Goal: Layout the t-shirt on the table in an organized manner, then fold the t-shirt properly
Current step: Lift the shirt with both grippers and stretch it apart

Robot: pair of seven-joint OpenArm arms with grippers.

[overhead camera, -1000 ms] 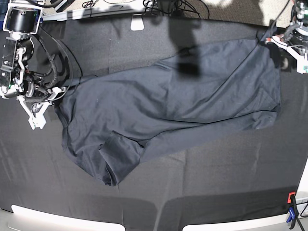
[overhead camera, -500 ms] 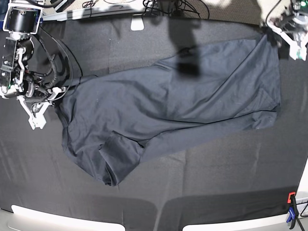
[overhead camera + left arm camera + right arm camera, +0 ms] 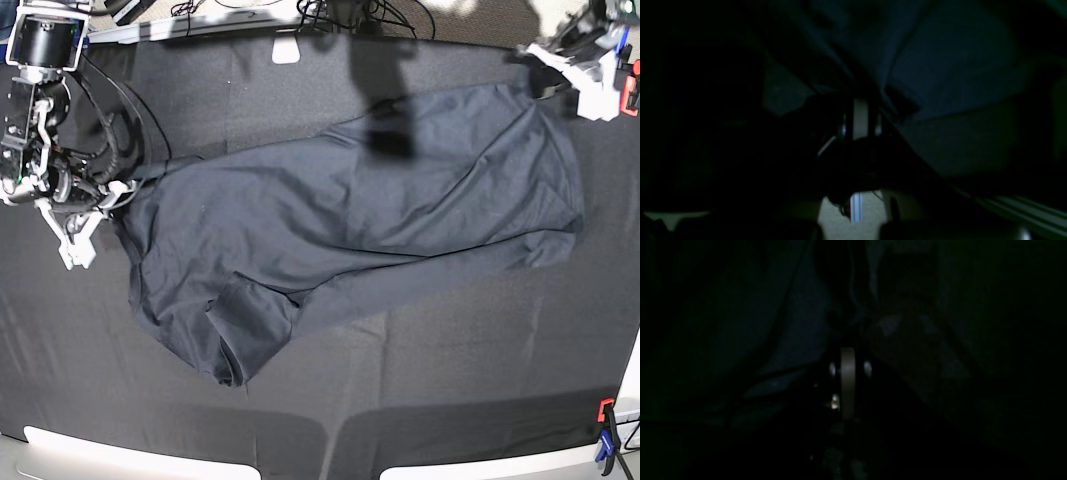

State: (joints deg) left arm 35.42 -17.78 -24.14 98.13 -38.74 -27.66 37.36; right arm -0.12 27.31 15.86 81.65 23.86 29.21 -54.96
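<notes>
The dark charcoal t-shirt [image 3: 350, 210] lies spread slantwise across the black-clothed table [image 3: 450, 380], with a folded lump at its lower left. At the shirt's far right corner, my left gripper [image 3: 543, 86] is shut on the fabric. The left wrist view is very dark, with t-shirt cloth [image 3: 957, 66] draped from the closed left gripper [image 3: 870, 98]. My right gripper [image 3: 118, 196] is shut on the shirt's left edge. In the near-black right wrist view, folds of t-shirt [image 3: 800, 323] hang around the right gripper [image 3: 848, 336].
A small white block [image 3: 286, 47] sits at the table's far edge with cables behind it. An orange and blue clamp [image 3: 605, 440] grips the front right corner, and a red clamp [image 3: 628, 90] stands at the far right. Pale rim pieces [image 3: 120, 455] line the front edge.
My left gripper swung leftward over the far right corner and closed on the shirt's corner, shifting that edge slightly inward. The right arm and the rest of the shirt stayed put.
</notes>
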